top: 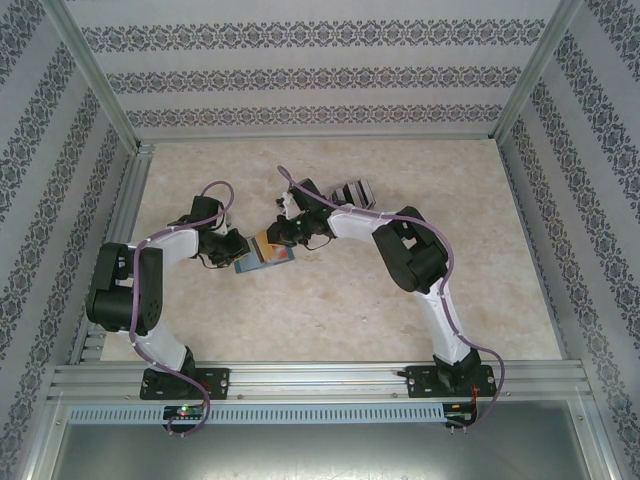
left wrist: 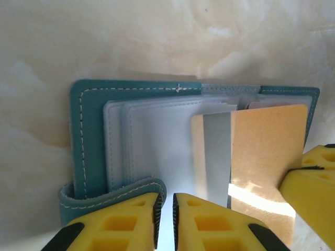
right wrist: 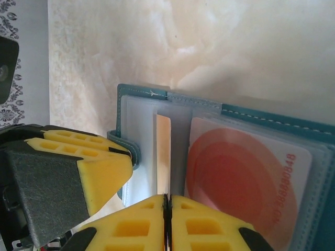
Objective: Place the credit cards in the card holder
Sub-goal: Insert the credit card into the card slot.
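The teal card holder (left wrist: 89,136) lies open on the table, its clear sleeves fanned out. My left gripper (left wrist: 165,201) is slightly open over one clear sleeve page beside the snap tab (left wrist: 104,196). A tan credit card (left wrist: 267,151) sits partly inside a sleeve, and my right gripper (right wrist: 168,201) is shut on its edge. In the right wrist view the tan card (right wrist: 164,151) stands edge-on above the jaws, next to a white card with a red disc (right wrist: 241,178) held in a sleeve of the card holder (right wrist: 261,116). From above, both grippers (top: 238,252) (top: 278,238) meet over the card holder (top: 262,256).
More credit cards (top: 356,191) lie in a small pile behind the right arm's wrist. Aluminium frame rails (top: 130,200) and patterned walls enclose the marble-look table (top: 330,310). The right gripper's finger (left wrist: 309,183) pokes in at the right edge of the left wrist view.
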You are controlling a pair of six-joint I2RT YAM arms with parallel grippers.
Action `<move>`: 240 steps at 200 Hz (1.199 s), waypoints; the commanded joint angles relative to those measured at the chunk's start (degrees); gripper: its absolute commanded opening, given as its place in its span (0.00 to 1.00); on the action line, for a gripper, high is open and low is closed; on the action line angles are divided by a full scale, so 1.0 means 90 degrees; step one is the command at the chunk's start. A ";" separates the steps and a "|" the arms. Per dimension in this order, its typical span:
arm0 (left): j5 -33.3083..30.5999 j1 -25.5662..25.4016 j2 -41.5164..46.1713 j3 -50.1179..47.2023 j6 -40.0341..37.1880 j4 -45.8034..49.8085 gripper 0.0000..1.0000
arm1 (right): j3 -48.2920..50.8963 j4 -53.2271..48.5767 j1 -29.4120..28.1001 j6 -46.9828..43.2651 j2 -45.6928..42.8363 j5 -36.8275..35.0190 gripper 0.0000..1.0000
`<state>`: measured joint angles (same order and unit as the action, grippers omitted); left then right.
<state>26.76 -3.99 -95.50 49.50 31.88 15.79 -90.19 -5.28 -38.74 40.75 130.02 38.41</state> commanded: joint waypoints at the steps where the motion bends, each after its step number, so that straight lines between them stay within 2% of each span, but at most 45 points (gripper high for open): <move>1: -0.0260 0.0111 -0.0101 -0.0227 -0.0039 0.0326 0.19 | 0.0221 -0.0058 -0.0080 0.0133 -0.0009 -0.0054 0.12; 81: -0.0276 0.0111 0.0023 -0.0221 -0.0066 0.0418 0.19 | 0.0592 0.0906 -0.0307 0.0657 -0.0041 -0.0943 0.11; 118: -0.0225 0.0120 0.0202 -0.0246 0.0031 0.0404 0.19 | 0.0542 0.0940 -0.0470 0.0599 0.0031 -0.1198 0.11; 144: -0.0232 0.0158 0.0424 -0.0107 0.0035 0.0650 0.29 | 0.0462 0.0447 -0.0539 0.0129 0.0075 -0.1642 0.11; 186: -0.0731 0.0267 0.0757 0.0108 -0.0211 0.1211 0.35 | 0.0723 0.0469 -0.0457 0.0079 0.0065 -0.1739 0.11; 208: -0.1100 0.0267 0.0648 0.0079 -0.0378 0.1360 0.35 | 0.0734 0.0489 -0.0444 0.0071 0.0057 -0.1729 0.11; 240: -0.0993 0.0267 0.0339 -0.0198 -0.0317 0.1029 0.31 | 0.0687 0.0474 -0.0441 0.0037 0.0046 -0.1672 0.11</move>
<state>19.31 -2.13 -90.59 49.23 30.20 24.49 -85.84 3.79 -42.92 43.11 129.45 26.83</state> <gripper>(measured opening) 0.329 0.110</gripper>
